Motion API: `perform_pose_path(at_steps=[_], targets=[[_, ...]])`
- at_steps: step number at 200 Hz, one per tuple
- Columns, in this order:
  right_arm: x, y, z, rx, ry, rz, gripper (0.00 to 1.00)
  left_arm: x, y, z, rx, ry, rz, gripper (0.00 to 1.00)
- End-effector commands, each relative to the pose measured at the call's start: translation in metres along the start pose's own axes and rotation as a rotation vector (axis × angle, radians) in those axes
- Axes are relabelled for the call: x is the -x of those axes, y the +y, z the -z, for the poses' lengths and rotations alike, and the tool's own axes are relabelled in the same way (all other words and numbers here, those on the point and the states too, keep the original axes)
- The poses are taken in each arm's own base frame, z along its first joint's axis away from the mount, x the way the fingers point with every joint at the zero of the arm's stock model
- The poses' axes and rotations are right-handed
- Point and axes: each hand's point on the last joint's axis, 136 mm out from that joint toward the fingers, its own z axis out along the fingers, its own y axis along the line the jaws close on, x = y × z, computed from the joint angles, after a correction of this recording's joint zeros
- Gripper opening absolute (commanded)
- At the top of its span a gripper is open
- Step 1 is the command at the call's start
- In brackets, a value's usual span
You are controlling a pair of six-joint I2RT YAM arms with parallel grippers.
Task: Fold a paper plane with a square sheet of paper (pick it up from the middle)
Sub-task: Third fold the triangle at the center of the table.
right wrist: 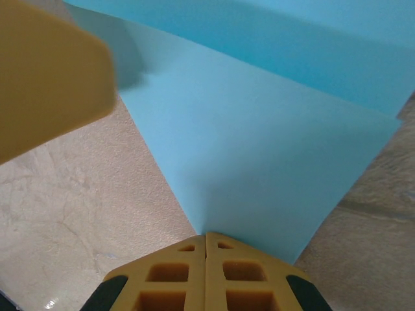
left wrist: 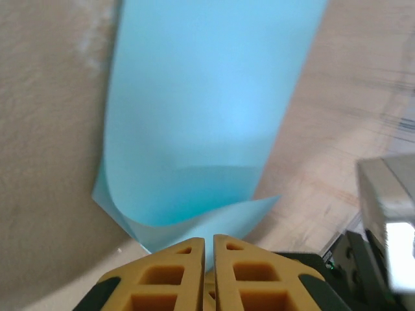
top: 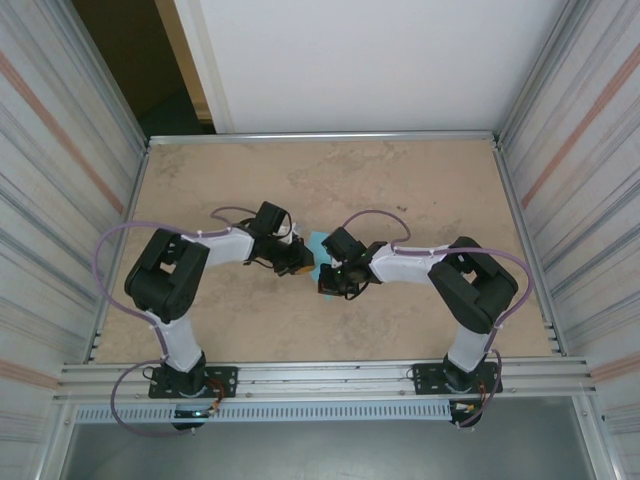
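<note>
The light-blue square sheet of paper (top: pixel 318 243) is held between both arms at the middle of the table, folded into layered flaps. In the left wrist view the sheet (left wrist: pixel 207 116) curls up from my left gripper (left wrist: pixel 209 240), whose yellow jaws stand a hair apart with the paper's lower edge running into the slit. My right gripper (right wrist: pixel 206 234) is pressed shut on a corner of the sheet (right wrist: pixel 259 162), which fans out above it. From above, the left gripper (top: pixel 303 265) and right gripper (top: pixel 328 275) almost touch over the paper. No finished paper plane shape can be made out.
The beige table (top: pixel 400 180) is bounded by metal rails and corrugated side walls. A blurred yellow finger of the left gripper (right wrist: pixel 45 84) crosses the top left of the right wrist view. Both arm bases sit at the near edge.
</note>
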Motion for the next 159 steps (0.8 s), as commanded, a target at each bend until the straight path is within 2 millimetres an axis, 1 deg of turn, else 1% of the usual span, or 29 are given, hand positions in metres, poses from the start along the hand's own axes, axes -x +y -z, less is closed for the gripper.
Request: perform_pose_path(at_steps=[1,33,78,113,141,159], targets=[[-0.019,-0.030,-0.007,-0.097,0.066,-0.064,0.00,-0.003,-0.008,0.009,-0.062,-0.026,-0.096,0.13],[-0.020,-0.029,-0.008,-0.090,0.075,-0.069,0.00,-0.010,-0.001,0.003,-0.054,-0.015,-0.094,0.12],[-0.022,-0.029,-0.011,-0.085,0.085,-0.077,0.00,-0.013,-0.008,-0.011,-0.066,0.016,-0.123,0.12],[-0.023,-0.030,-0.011,-0.084,0.089,-0.082,0.00,-0.016,-0.003,-0.018,-0.048,0.023,-0.108,0.12],[-0.026,-0.031,-0.013,-0.087,0.100,-0.086,0.00,-0.016,0.008,-0.023,0.006,0.031,-0.089,0.11],[-0.029,-0.035,-0.012,-0.100,0.112,-0.091,0.00,-0.015,0.019,-0.023,0.062,0.026,-0.070,0.11]])
